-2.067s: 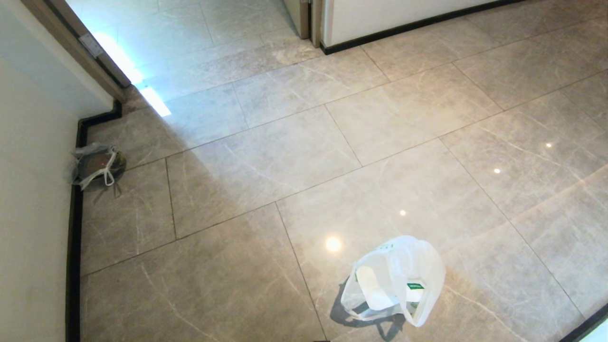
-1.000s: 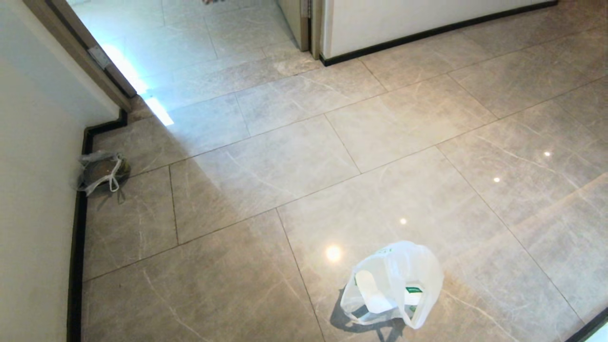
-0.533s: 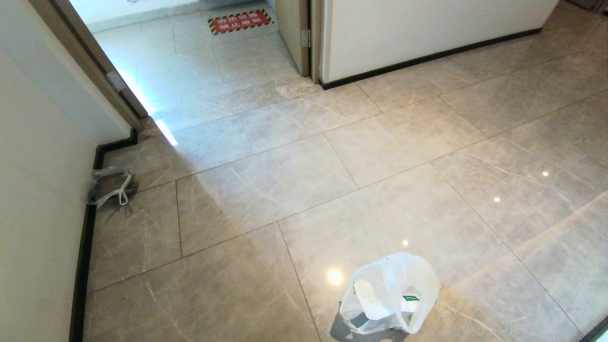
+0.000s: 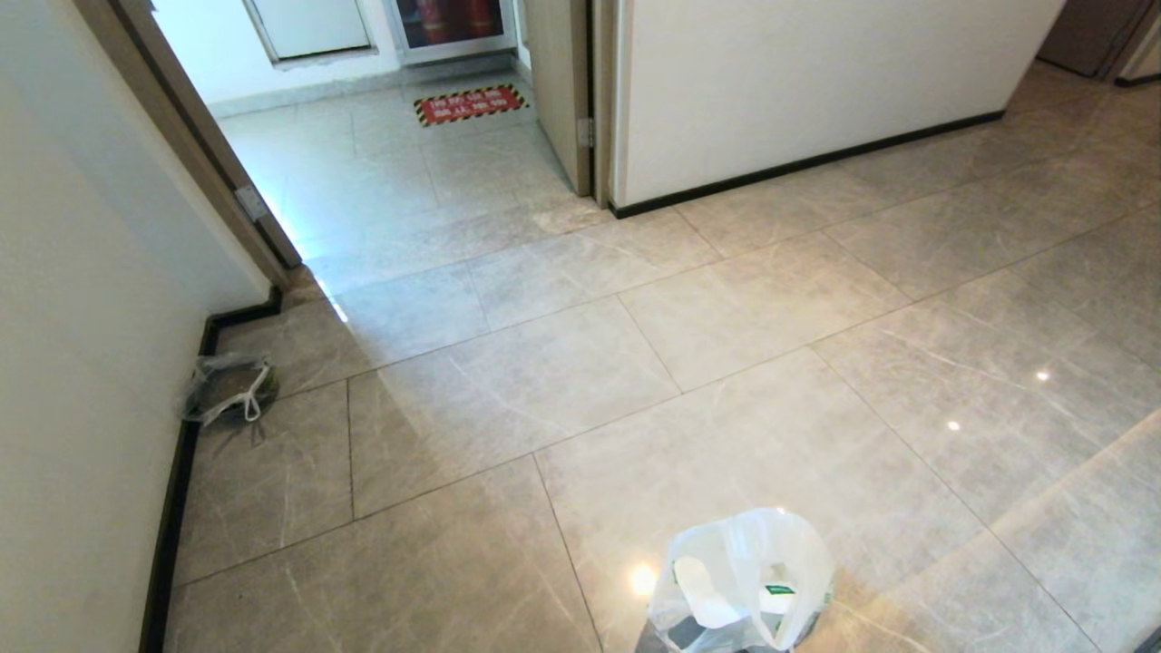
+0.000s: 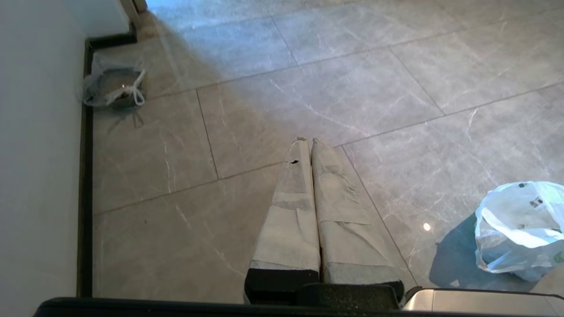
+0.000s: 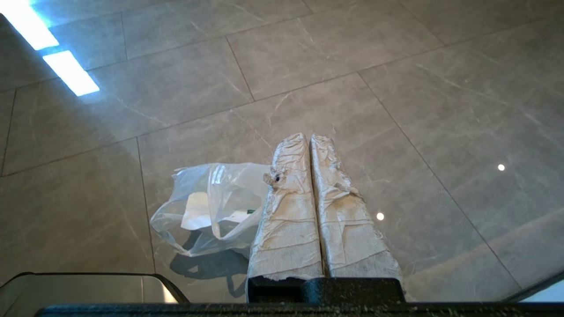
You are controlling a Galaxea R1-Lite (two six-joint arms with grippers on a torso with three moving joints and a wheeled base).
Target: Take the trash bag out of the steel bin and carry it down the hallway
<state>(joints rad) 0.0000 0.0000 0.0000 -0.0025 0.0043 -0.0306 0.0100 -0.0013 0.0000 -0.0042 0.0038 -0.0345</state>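
Glossy beige-grey marbled tiles make up the hallway (image 4: 744, 308), bounded by white walls with dark baseboards; through the open doorway at its far end lies a red mat (image 4: 470, 103) with a black-and-yellow striped border. The trash bag (image 4: 744, 580), thin white plastic with green print, sits on the tiles well short of that doorway, standing free of any bin, with a white object showing through its wall. Far from the trash bag, against the left wall's baseboard, lies a small greyish see-through bag (image 4: 227, 390) with a white tie. The left gripper (image 5: 307, 141) hangs above bare tiles with its tape-wrapped fingers pressed together, holding nothing. The right gripper (image 6: 307, 137) is likewise closed and empty, hanging above the tiles with the trash bag below and beside it.
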